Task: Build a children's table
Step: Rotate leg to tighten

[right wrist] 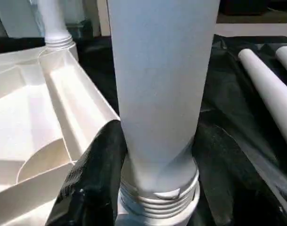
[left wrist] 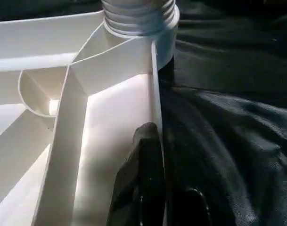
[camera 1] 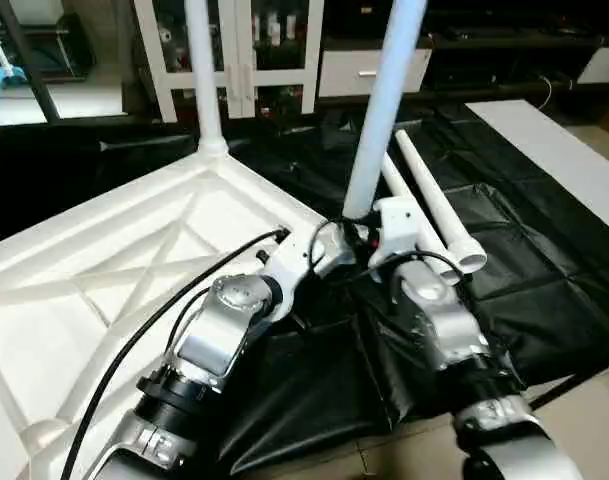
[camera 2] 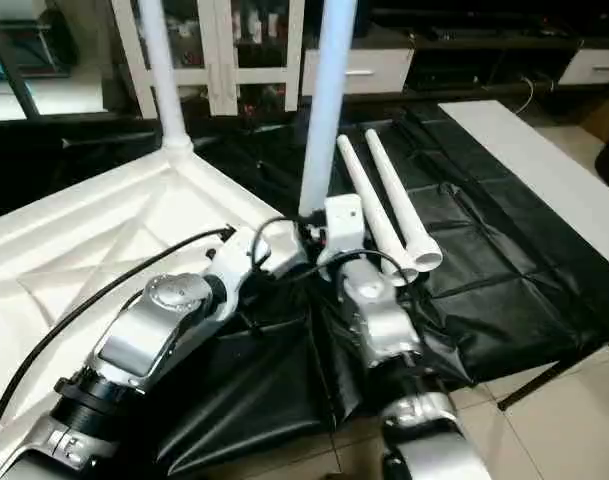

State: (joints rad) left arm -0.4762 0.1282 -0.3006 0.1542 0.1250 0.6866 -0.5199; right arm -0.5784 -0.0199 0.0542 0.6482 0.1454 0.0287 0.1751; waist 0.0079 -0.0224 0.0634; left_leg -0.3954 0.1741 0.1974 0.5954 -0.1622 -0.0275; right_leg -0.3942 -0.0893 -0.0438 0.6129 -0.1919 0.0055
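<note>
Right gripper (right wrist: 152, 183) clasps upright leg (camera 1: 382, 110) standing in corner socket of inverted table top (camera 1: 104, 270); left gripper (left wrist: 150, 188) pinched shut on the top's rim. Two spare legs (camera 1: 434, 205) lie beside on black sheet (camera 1: 544, 290).

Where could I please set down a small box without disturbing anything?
On the black sheet between the two loose legs and the white board. It is crowded where both tools meet the upright leg at the tabletop corner.

A furnished, home-like living room used as a test area: a white glass-door cabinet (camera 1: 239, 50) with small items inside stands at the far wall, a low dark unit with a white drawer (camera 1: 372, 70) beside it, and a black plastic sheet (camera 1: 524, 250) covers a raised work table on the light tiled floor (camera 2: 554, 420).
</note>
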